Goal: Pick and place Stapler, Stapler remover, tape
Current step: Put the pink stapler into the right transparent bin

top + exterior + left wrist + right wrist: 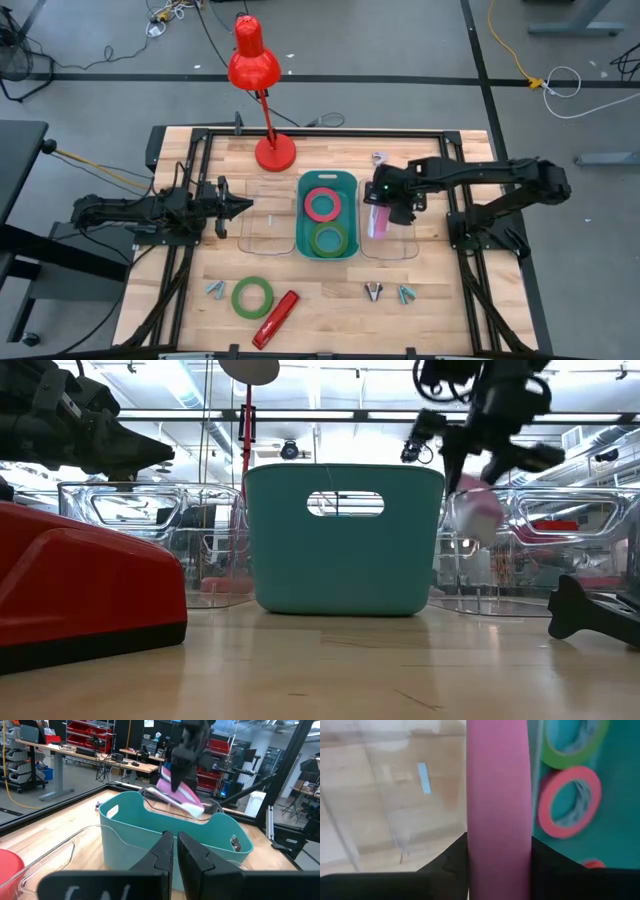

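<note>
One pink stapler [378,219] is pinched in the right pincer [384,205], which hangs over the clear bin [400,247] just right of the teal basket [327,180]. The stapler's long axis runs down and away from the wrist, so its free end points into that bin, not into the basket, where two tape rolls, pink [323,207] and green [329,240], already lie. A release here would likely drop it straight into the clear bin. The left pincer [243,207] waits pressed together beside the other clear bin [250,243]. On the counter's [330,310] front edge, the red stapler [277,318] and a green tape [252,297] lie nearer the left arm; a remover [373,291] lies nearer the right.
</note>
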`<state>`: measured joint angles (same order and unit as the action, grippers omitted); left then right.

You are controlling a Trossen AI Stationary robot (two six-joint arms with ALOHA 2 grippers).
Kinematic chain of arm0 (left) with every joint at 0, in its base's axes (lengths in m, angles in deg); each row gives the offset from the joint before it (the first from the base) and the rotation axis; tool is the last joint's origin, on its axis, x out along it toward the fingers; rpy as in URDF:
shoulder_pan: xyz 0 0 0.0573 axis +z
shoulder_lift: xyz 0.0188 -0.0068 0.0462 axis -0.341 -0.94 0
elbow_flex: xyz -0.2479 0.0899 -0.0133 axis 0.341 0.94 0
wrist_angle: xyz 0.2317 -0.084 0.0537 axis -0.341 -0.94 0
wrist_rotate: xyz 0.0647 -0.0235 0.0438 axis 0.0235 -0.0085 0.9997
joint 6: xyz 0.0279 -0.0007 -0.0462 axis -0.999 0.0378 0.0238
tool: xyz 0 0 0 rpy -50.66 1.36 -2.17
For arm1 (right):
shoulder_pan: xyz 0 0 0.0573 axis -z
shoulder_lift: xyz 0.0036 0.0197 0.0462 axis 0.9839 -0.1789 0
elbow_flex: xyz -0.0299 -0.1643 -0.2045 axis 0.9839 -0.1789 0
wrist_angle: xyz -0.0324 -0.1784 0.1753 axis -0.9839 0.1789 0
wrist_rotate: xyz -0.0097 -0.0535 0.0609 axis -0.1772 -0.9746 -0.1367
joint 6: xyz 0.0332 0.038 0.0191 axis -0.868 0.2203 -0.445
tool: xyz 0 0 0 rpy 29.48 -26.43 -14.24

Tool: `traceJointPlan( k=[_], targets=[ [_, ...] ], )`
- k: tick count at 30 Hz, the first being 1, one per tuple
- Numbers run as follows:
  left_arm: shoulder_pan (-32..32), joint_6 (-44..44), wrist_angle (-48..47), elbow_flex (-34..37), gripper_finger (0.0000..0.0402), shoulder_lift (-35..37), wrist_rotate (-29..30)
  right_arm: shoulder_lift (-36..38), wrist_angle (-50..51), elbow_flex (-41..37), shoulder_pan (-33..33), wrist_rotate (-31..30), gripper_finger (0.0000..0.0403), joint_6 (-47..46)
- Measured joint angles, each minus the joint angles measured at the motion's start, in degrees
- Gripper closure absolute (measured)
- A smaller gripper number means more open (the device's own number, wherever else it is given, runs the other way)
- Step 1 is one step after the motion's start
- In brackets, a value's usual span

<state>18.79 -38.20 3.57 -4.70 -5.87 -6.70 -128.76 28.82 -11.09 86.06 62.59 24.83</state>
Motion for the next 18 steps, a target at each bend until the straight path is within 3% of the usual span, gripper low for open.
traceJointPlan(
  k=[7,18],
  targets=[
    [0.0,0.0,0.0,0.0,0.0374,0.0,0.0,-2.9,-2.0,-4.9,0.4,2.7,0.0274,1.5],
    [0.0,0.0,0.0,0.0,0.0374,0.0,0.0,-9.0,-8.6,-5.0,0.2,5.3,0.0274,1.0]
  ],
)
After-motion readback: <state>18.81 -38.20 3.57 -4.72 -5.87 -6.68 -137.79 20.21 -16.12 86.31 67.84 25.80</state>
